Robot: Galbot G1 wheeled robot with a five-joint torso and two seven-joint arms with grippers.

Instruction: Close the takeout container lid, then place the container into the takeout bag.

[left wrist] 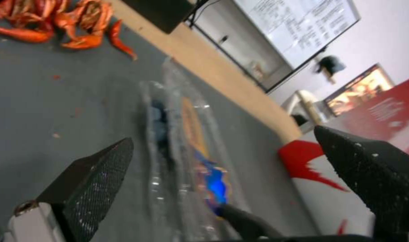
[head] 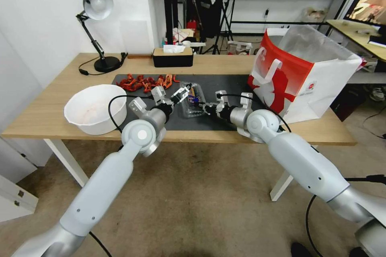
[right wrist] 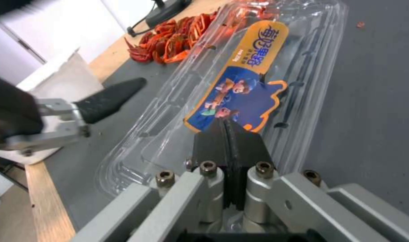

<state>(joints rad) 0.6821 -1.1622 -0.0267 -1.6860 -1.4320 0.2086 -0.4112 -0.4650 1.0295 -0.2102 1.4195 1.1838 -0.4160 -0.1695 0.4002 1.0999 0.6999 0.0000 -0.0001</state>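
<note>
The takeout container (head: 191,101) is a clear clamshell lying on the dark mat (head: 229,84); it looks empty. Its lid (right wrist: 253,67) faces up and carries an orange-and-blue label. My right gripper (head: 202,108) (right wrist: 225,125) is shut, its joined fingertips resting on the label. My left gripper (head: 181,94) (left wrist: 222,137) is open, one finger on each side of the container's left end without touching it. To the right stands the red-and-white takeout bag (head: 305,72), mouth open.
A large white bowl (head: 94,108) sits at the left table edge. Red crayfish (head: 146,82) lie on the mat behind the container, with a black tissue box (head: 173,57) and a desk lamp (head: 98,28) farther back. The bag's near wall (left wrist: 330,188) is close to my right arm.
</note>
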